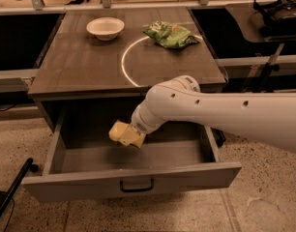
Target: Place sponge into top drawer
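The top drawer (133,182) is pulled fully open below the dark table top; it is grey, with a dark handle (136,184) at the centre of its front. My white arm reaches in from the right. Its cream-yellow gripper (125,134) hangs inside the drawer, left of centre and a little above the floor. The pale yellow mass at the arm's tip is all one colour, so I cannot tell whether there is a sponge in the gripper. No sponge lies on the table or on the visible drawer floor.
A white bowl (105,28) stands at the back left of the table top (80,66). A green snack bag (170,35) lies at the back right, on a white circle line. A black pole (12,192) leans at the lower left on the speckled floor.
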Motion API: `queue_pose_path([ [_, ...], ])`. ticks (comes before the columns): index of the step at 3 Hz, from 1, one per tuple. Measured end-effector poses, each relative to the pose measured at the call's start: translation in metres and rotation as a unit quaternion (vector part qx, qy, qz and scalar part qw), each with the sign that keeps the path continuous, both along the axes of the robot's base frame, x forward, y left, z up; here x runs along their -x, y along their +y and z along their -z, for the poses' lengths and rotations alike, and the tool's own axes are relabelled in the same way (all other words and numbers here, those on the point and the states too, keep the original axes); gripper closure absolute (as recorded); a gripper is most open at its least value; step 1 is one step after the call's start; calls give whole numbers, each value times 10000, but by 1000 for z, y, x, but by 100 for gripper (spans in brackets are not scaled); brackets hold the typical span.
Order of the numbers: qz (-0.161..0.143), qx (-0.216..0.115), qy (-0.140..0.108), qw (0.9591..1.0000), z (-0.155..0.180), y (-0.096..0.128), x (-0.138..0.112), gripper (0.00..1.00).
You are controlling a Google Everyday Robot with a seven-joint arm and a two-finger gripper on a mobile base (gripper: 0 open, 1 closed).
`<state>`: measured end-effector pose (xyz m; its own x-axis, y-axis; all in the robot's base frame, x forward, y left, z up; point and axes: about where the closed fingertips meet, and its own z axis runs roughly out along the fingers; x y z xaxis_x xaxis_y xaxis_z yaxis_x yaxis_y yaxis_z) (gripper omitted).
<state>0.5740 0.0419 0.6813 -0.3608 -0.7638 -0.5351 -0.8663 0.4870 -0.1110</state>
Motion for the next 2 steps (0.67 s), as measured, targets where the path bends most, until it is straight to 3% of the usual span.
queue_pose_path([
  [2, -64, -218, 136, 9996, 29, 14, -12, 29],
])
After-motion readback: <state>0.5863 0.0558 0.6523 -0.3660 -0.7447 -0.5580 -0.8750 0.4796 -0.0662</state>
